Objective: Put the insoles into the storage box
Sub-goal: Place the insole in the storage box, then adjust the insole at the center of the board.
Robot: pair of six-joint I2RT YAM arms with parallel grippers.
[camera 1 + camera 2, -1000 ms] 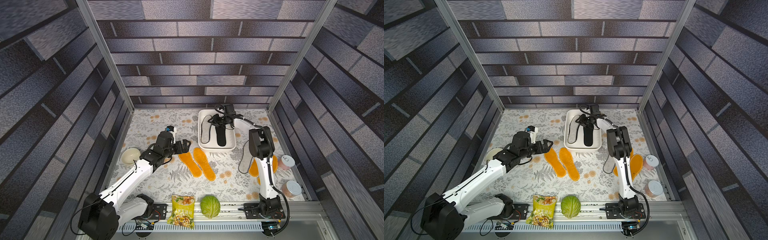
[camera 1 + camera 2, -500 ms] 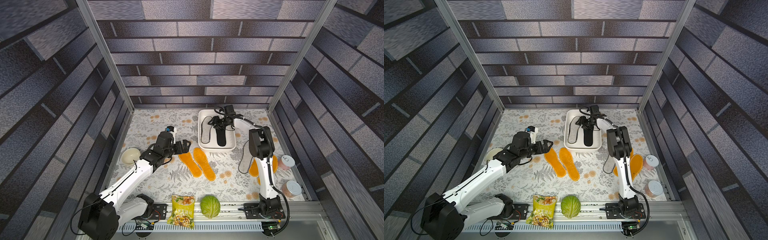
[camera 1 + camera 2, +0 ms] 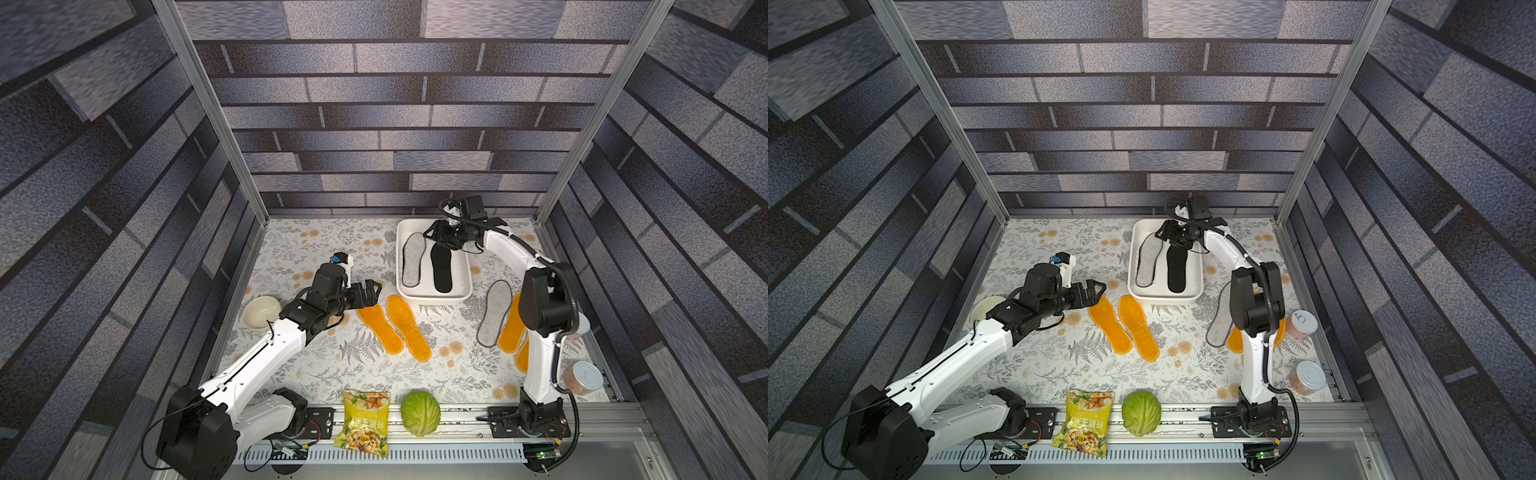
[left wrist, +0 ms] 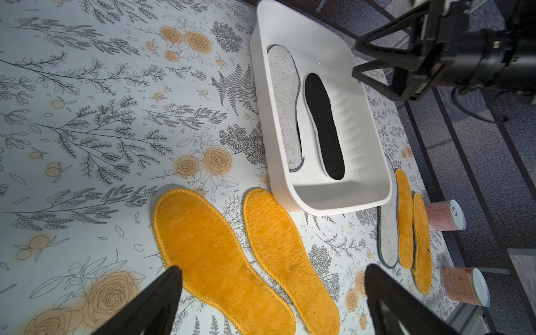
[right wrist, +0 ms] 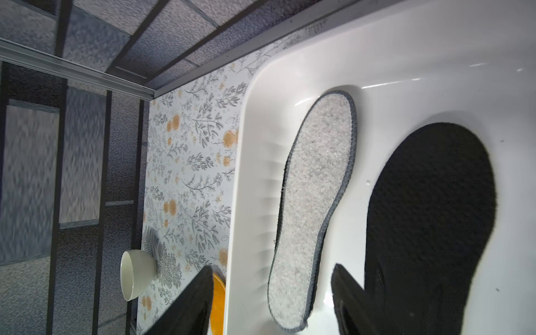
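Inside storage box [image 3: 432, 296]: grey insole [image 3: 412, 259], black insole [image 3: 441, 268] | left jaws apart | right jaws apart

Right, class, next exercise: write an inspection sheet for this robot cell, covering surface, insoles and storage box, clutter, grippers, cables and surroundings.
Surface: floral-print table cover.
Job's things: white plastic storage box holds one grey felt insole and one black insole; two fuzzy orange insoles lie before it; a second grey insole and two more orange insoles lie beside the right arm.
Clutter: cream round bowl, yellow snack bag, green cabbage, two cans.
Grippers: left gripper, jaws open, empty, above the table; right gripper, jaws open, empty, over the box.
Cables: black cable runs along the right arm.
Surroundings: brick-patterned walls, aluminium frame.
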